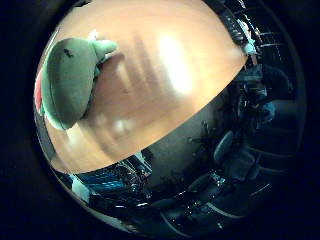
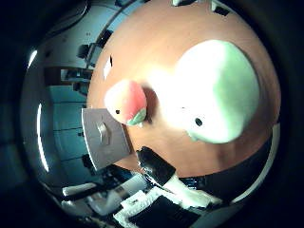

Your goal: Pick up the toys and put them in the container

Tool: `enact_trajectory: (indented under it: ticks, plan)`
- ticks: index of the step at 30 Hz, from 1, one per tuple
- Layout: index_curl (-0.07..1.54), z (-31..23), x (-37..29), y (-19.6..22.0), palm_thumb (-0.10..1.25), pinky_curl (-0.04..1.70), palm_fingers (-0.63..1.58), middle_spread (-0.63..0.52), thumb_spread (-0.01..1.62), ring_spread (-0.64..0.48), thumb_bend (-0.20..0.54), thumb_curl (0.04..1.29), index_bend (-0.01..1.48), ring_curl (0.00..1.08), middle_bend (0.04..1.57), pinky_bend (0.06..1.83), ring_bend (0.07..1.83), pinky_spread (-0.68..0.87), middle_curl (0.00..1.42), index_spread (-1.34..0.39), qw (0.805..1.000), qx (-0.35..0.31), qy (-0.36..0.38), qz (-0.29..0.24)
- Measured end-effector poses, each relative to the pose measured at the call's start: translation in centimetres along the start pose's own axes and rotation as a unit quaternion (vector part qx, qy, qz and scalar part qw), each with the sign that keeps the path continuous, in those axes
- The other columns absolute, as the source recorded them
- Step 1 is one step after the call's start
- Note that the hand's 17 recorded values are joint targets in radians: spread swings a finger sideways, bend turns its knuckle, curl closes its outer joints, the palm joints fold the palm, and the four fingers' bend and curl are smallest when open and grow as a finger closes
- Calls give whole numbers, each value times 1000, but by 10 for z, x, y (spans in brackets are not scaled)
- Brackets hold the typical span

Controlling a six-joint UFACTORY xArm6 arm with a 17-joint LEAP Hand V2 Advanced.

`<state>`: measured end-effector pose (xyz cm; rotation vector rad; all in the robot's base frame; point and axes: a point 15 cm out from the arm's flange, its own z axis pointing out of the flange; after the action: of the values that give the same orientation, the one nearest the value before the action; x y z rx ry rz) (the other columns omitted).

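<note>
Your big green plush toy (image 2: 216, 92) fills the view, lying on the wooden counter (image 2: 156, 47) close under the palm. A pink-and-green plush bird (image 2: 127, 101) sits beside it, near the counter's edge by a grey container (image 2: 102, 137). Your hand (image 2: 156, 166) shows only partly; can't tell its fingers.

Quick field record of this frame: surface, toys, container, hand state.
surface: wooden table
toy 1: green plush toy, lying on the table, fills much of the thumb side view, so close to the palm
toy 2: pink and green plush toy, on the table, beside the grey container
container: grey container at the table edge, nothing seen inside
hand: part of hand at view edge; finger state cannot be told
held: nothing seen held
</note>
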<state>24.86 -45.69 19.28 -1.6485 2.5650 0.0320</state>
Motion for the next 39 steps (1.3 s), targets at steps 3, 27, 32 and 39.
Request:
enact_trajectory:
  ticks: [3, 27, 32, 39]
  plan:
    - [294, 11, -3, 0, 347, 300, 108, 75, 1039, 208, -30, 260, 169, 255, 187, 354, 229, 397, 303, -353, 1000, -11, -9, -4]
    - [459, 19, -15, -21, 825, 411, 1341, -336, 982, -334, -14, 367, 411, 481, 754, 705, 848, -366, 575, -470, 997, -39, 26, -66]
    - [672, -23, -26, -24, 937, 587, 1293, -254, 968, -284, -6, 421, 794, 598, 1049, 1028, 1132, -356, 700, -396, 995, -23, 52, -82]
    - [795, -94, -49, -11, 1040, 745, 1128, -191, 936, -243, -11, 534, 978, 676, 1240, 1190, 1310, -276, 776, -319, 994, 5, 70, -87]
